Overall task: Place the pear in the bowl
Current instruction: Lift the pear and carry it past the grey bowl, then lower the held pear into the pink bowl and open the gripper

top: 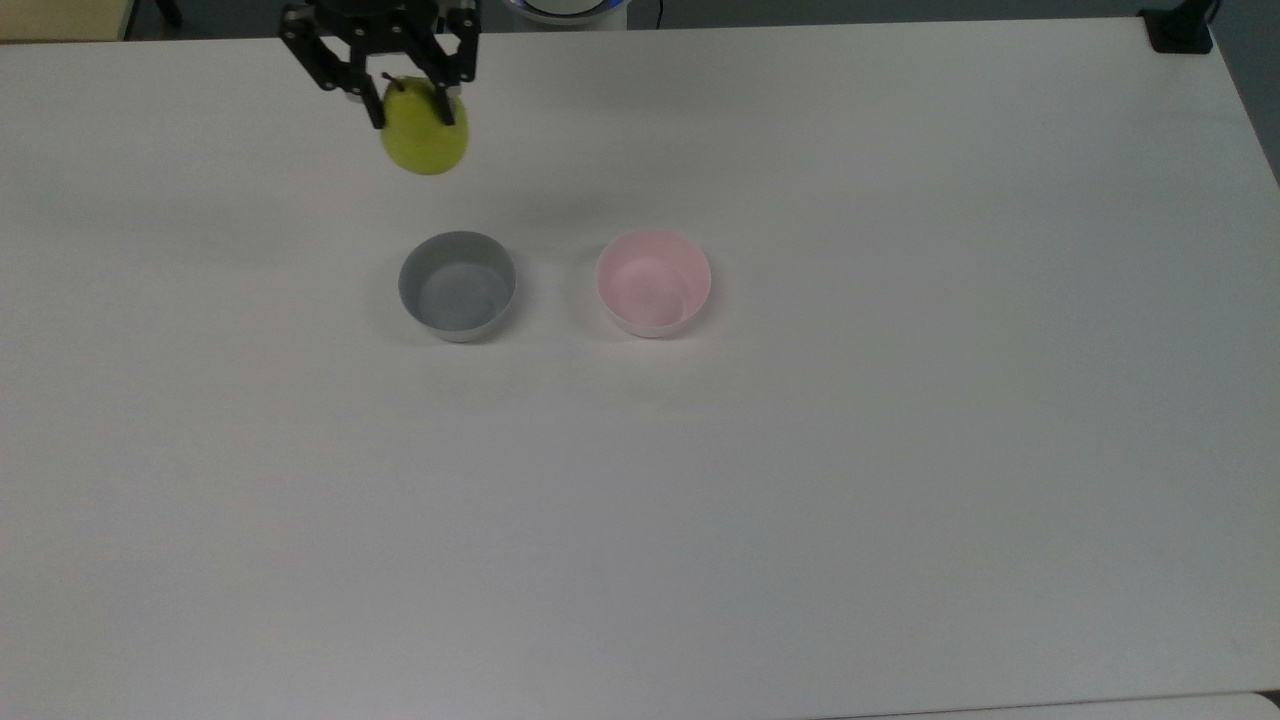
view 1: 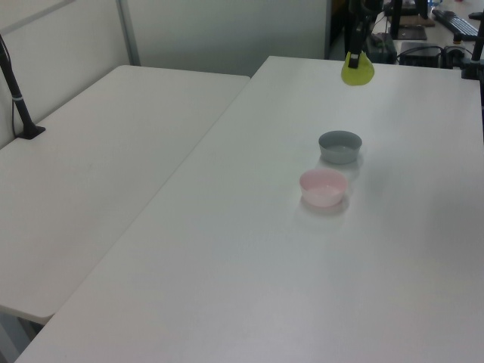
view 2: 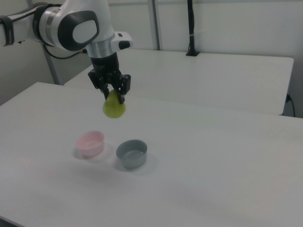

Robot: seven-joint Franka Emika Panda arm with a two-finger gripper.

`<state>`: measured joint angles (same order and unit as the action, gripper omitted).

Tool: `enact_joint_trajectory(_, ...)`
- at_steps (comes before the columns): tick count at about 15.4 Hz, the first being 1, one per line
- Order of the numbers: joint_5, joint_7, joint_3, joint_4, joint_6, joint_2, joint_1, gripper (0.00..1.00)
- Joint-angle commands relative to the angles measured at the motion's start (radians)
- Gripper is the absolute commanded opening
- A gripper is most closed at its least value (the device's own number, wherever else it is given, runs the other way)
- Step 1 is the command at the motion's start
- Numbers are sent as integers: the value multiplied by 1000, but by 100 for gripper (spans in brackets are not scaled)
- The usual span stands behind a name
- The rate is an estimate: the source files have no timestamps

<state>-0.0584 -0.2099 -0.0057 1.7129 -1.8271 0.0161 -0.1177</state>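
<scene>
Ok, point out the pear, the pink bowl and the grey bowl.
pear (top: 426,140), top view, its rounded lower body.
pink bowl (top: 652,282), top view, its smooth inside.
grey bowl (view 2: 132,152), right view, its inside.

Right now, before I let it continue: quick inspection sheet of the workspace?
Surface: white table, bare apart from two bowls.
Pear: yellow-green pear held in the air by its top, above the table, up and toward the top view's left of the bowls.
Bowl: pink bowl upright, nothing in it.
Clutter: grey bowl upright, nothing in it, beside the pink one without touching.
Gripper: gripper shut on the pear, fingers pointing down.
Cables: dark cable along the arm in the right view.
Surroundings: second white table alongside, black clamp post on it, desk equipment behind.
</scene>
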Motion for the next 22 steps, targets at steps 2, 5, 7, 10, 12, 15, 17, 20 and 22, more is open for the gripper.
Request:
enact_joint_trajectory(2,-57,72,-19,22,3,-21,75,8)
enact_joint_trajectory(5,-89,75,-17,46,-35,-16,125,8)
enact_joint_trajectory(7,-89,99,-17,82,-92,-12,173,8)
enact_joint_trajectory(10,-78,127,-19,96,-133,50,237,8)
enact_joint_trajectory(12,-69,142,-19,122,-194,77,269,8)
enact_joint_trajectory(15,-55,142,-14,174,-285,110,302,8)
enact_joint_trajectory(17,-38,142,-14,204,-326,117,312,8)
enact_joint_trajectory(20,-12,142,-10,220,-348,160,323,8)
enact_joint_trajectory(22,2,142,-10,221,-374,188,328,8)
